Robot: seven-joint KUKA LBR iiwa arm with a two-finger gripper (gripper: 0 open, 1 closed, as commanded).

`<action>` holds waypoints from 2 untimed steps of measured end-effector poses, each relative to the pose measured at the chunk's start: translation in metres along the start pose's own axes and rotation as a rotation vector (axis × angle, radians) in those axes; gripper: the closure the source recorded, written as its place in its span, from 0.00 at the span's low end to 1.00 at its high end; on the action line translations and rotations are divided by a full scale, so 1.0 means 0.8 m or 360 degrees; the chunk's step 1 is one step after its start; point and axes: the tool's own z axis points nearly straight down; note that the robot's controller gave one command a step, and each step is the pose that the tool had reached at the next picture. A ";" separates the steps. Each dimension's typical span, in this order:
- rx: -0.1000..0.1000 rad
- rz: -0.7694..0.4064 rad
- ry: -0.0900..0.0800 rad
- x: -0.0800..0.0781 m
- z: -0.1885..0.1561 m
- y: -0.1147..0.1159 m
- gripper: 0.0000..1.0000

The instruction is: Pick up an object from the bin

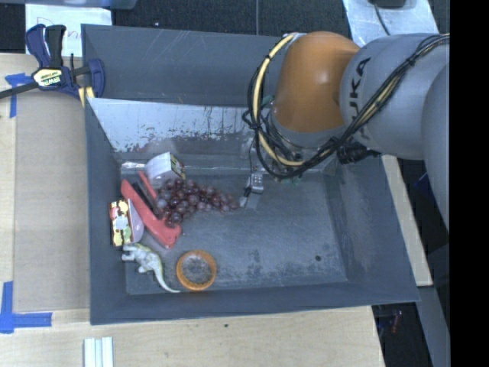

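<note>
1. Grey metal walls are sloping down to the flat floor of the bin (306, 251), and its loose things are lying gathered around a bunch of dark purple grapes (191, 199).
2. From the right of the grapes, the big grey robot arm (405, 90) with its rounded orange cover (313, 82) and looping black and yellow cables is reaching in.
3. Its gripper (249, 192) is hanging just beside the right tip of the grapes, low over bare floor; whether it is spread or pressed together I cannot tell.
4. A long red plastic bar-shaped tool (149, 209) is lying slantwise against the left side of the grapes.
5. A rounded white and silver packet (160, 167) is sitting just above and left of the grapes, touching them.
6. A small yellow and red box (118, 222) is lying further left of the grapes, beyond the red tool.
7. Below the grapes, a white and green toy lizard (149, 264) and an orange roll of tape (196, 270) are lying side by side, apart from the bunch.
</note>
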 end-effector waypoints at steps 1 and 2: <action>0.0000 -0.0240 -0.0010 -0.016 0.011 0.041 0.00; 0.0001 0.0098 -0.0001 -0.006 0.022 0.076 0.00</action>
